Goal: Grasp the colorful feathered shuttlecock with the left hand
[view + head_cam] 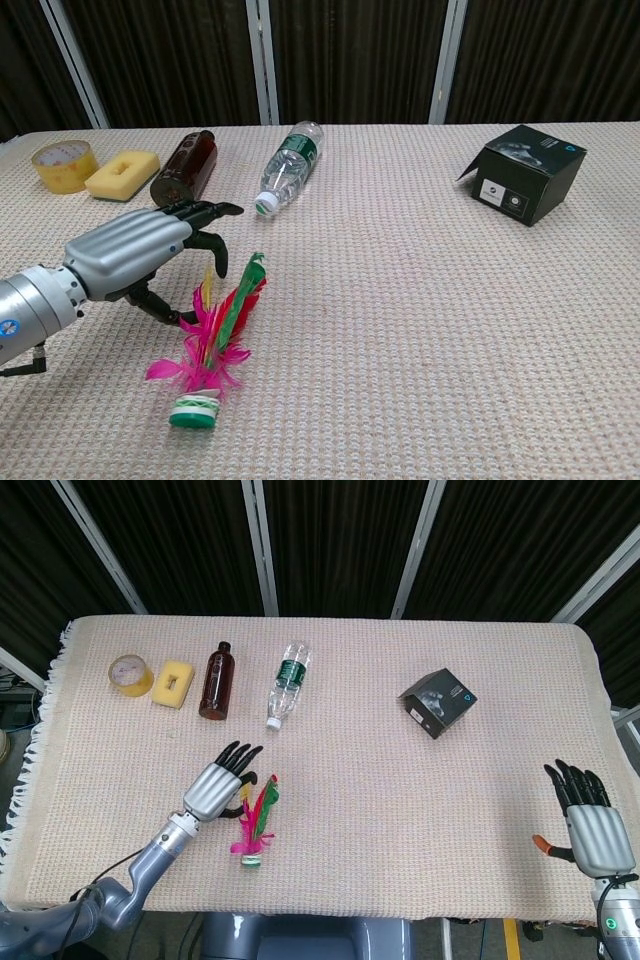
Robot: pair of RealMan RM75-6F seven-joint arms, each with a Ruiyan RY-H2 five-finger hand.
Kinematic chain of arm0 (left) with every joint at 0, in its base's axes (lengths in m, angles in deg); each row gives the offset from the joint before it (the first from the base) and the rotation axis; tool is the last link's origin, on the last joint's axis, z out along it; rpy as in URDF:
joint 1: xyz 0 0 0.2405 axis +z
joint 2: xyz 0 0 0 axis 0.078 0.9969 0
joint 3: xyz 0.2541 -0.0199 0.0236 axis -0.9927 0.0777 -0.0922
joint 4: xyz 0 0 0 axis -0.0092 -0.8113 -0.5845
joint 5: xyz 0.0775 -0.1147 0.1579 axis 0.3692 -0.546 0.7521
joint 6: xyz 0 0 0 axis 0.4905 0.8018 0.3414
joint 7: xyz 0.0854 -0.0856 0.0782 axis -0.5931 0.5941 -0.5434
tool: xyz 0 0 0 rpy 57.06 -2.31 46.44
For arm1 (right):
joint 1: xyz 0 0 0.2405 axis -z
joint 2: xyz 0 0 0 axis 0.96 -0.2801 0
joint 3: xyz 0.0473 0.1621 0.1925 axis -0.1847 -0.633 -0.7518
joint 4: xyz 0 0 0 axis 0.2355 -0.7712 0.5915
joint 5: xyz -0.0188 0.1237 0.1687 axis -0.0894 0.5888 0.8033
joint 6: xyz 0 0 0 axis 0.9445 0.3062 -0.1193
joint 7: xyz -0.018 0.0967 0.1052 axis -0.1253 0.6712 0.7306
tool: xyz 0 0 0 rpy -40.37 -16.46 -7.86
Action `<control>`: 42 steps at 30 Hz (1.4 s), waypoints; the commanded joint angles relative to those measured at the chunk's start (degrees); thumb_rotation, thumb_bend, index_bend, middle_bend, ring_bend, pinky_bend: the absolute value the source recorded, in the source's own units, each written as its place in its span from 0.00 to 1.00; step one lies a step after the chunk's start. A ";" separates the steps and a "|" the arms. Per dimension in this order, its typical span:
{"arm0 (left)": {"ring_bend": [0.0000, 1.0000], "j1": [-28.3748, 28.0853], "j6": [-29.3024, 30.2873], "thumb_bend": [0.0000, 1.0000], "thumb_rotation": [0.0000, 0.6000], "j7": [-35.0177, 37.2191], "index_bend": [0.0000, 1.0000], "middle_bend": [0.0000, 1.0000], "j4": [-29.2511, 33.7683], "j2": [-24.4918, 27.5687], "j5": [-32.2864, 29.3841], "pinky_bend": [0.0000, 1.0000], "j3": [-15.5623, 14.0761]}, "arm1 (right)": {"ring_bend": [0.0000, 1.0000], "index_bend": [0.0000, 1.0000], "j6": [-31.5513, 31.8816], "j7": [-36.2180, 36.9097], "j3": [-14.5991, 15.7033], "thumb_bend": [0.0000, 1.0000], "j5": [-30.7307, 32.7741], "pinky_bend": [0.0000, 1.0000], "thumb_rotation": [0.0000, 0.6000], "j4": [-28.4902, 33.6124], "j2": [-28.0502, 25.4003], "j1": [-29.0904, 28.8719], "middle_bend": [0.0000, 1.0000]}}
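at the far left of the cloth-covered table (420, 810) sits a roll of yellow tape (130, 674), with a yellow sponge (174, 683) just beside it, then a brown bottle (217, 680) lying on its side and a clear water bottle (288, 683) also lying down, its white cap pointing toward the near edge. nearer the front edge, the left hand (220, 782) hovers low over the cloth with its dark fingers (205, 212) stretched forward and spread a little, the thumb curled underneath; it holds nothing. the colorful feathered shuttlecock (256, 824) lies on the cloth just to the right of that hand, its green-and-white base (194, 410) toward the near edge and its pink, red, green and yellow feathers fanning away toward the bottles. in the chest view the feathers sit right next to the thumb and lower fingers, and whether they touch cannot be told. further right, well apart from the rest, a black box (438, 702) stands toward the far side of the table, turned at an angle. at the far right, near the front corner, the right hand (590, 820) hovers palm down with its fingers straight and slightly apart, empty; it shows only in the head view.
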 commanded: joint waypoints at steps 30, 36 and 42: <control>0.00 -2.25 11.39 0.53 0.95 -4.03 0.68 0.00 17.80 3.08 8.35 0.00 -3.15 | 0.00 0.00 1.10 0.95 -0.12 0.09 -0.46 0.00 1.00 0.16 -0.34 0.55 0.00; 0.00 -1.05 11.59 0.50 0.94 -9.40 0.66 0.01 26.44 6.54 11.46 0.00 -6.71 | 0.00 0.00 2.41 2.24 -0.13 0.09 -0.99 0.00 1.00 0.36 -0.97 1.22 0.00; 0.00 -0.03 11.32 0.50 0.94 -13.51 0.66 0.02 30.02 8.77 13.10 0.00 -8.39 | 0.00 0.00 3.14 2.65 -0.08 0.10 -1.25 0.00 1.00 0.79 -1.38 1.70 0.00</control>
